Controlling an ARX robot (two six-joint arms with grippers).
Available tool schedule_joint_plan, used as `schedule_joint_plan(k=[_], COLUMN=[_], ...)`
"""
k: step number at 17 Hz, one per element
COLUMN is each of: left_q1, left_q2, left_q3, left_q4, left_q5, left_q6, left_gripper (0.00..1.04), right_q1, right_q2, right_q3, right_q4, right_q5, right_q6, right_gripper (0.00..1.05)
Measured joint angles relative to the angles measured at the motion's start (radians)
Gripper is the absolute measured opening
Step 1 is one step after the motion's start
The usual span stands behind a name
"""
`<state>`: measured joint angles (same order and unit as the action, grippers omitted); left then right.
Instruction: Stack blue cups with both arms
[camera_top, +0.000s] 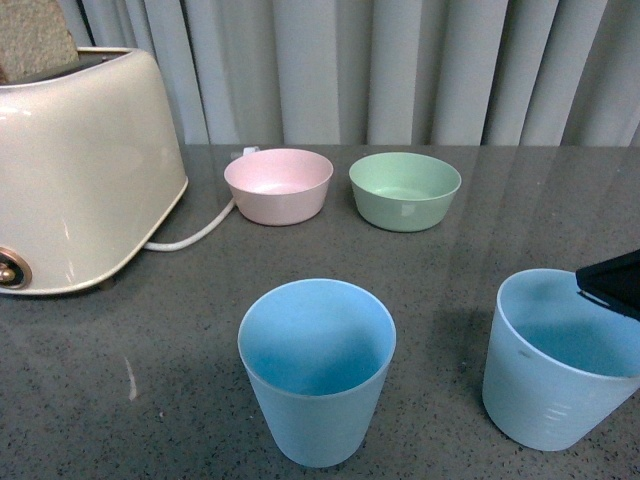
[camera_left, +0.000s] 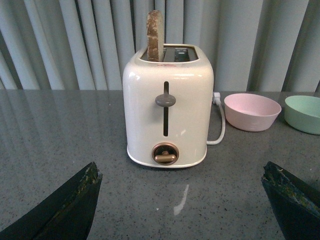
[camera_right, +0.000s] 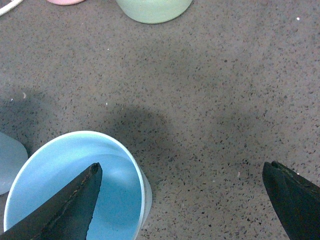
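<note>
Two light blue cups stand upright on the grey table. One cup (camera_top: 317, 368) is at the front centre. The other cup (camera_top: 558, 358), with faint embossed lines, is at the front right. My right gripper (camera_top: 612, 282) hangs over that cup's far rim. In the right wrist view the gripper (camera_right: 182, 172) is open; one finger (camera_right: 70, 205) is above the cup's mouth (camera_right: 55, 180) and the other finger (camera_right: 295, 200) is over bare table. The edge of the other cup (camera_right: 9, 160) shows beside it. My left gripper (camera_left: 182, 172) is open and empty, facing a toaster; no cup shows in its view.
A cream toaster (camera_top: 75, 170) with a slice of toast stands at the back left, its white cord (camera_top: 195, 235) trailing toward a pink bowl (camera_top: 279, 185). A green bowl (camera_top: 404, 189) sits beside the pink one. Grey curtains hang behind the table.
</note>
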<state>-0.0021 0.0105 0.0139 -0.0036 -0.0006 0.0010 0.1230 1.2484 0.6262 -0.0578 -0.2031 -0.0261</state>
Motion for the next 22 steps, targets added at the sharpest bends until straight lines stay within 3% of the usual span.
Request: schedule_joint_plan(k=[2,3,9,12,17,22], left_q1=[0.000,0.000,0.000,0.000,0.000,0.000], left_q2=[0.000,0.000,0.000,0.000,0.000,0.000], left_q3=[0.000,0.000,0.000,0.000,0.000,0.000], left_q4=[0.000,0.000,0.000,0.000,0.000,0.000], left_q5=[0.000,0.000,0.000,0.000,0.000,0.000], left_q6=[0.000,0.000,0.000,0.000,0.000,0.000], left_gripper=[0.98,0.98,0.98,0.98,0.98,0.98], right_q1=[0.001,0.006,0.061,0.060,0.074,0.333], right_q2=[0.019,0.029,0.025,0.009,-0.115,-0.104], right_q3=[-0.004,-0.007,-0.017,-0.005,0.145,0.234], right_q4=[-0.004,-0.005,-0.044,-0.076,-0.134,-0.172], right_q5=[-0.006,-0.006,-0.006,0.000,-0.068,-0.074], right_q6=[0.011,0.018,0.060,0.064,0.120,0.166], right_gripper=[0.98,0.93,0.27,0.02,0.02,0.02])
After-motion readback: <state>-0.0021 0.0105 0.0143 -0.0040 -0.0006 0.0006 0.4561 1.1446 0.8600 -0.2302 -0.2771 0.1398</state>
